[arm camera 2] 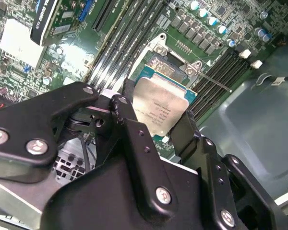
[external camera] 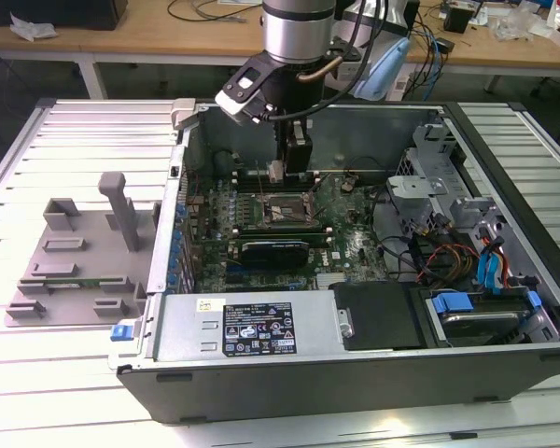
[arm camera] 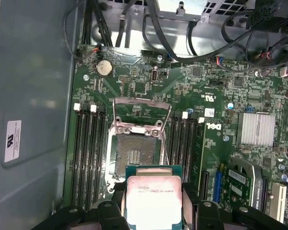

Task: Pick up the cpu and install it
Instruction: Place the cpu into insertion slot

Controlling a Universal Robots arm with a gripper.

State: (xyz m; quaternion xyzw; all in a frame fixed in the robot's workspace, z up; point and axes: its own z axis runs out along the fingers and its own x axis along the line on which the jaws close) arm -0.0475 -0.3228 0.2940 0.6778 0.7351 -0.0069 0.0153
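ARM POISED OVER THE BOARD: The gripper (external camera: 287, 174) hangs inside an open computer case (external camera: 355, 385) in the upper centre of the exterior view. Its two black fingers (arm camera 2: 134, 132) are clamped on opposite edges of the cpu (arm camera 2: 159, 106). In both wrist views the chip, silvery top toward the cameras, is held over the green motherboard (arm camera: 206, 91), beside the open socket (arm camera: 134, 155), whose metal load frame is swung up. The chip is not seated in it. The case lies on a white slatted table (external camera: 75, 121), with a grey fixture (external camera: 70, 266) at the exterior view's left.
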